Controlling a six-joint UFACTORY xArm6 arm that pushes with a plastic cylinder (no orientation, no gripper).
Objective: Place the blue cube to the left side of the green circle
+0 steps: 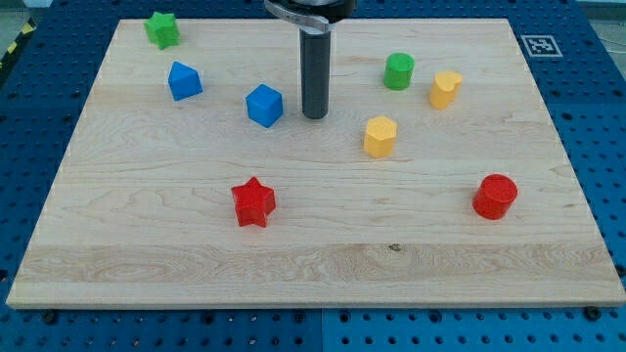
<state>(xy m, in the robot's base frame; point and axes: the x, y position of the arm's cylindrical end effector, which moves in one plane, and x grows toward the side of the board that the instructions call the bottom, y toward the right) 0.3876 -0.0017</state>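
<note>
The blue cube (264, 106) sits on the wooden table (313, 264) well to the view's left of the green circle (398, 71) and a little nearer the view's bottom, so it is on the correct side already but too far off to count as placed beside it. My tip (314, 116) stands between the two, just beside the cube's right face and seemingly not touching it. That position looks wrong for the job: a push from there would send the cube away from the green circle, so I judge the tip must go round to the cube's far side first, then drive it toward the circle and slightly up the view. The end effector is a bare rod with nothing to open or close; it grasps nothing. Relative to the green circle, a second blue block (184, 80) lies farther left, a yellow block (445, 89) just right, and a yellow hexagonal block (380, 136) below, near enough to the push line to mind.
</note>
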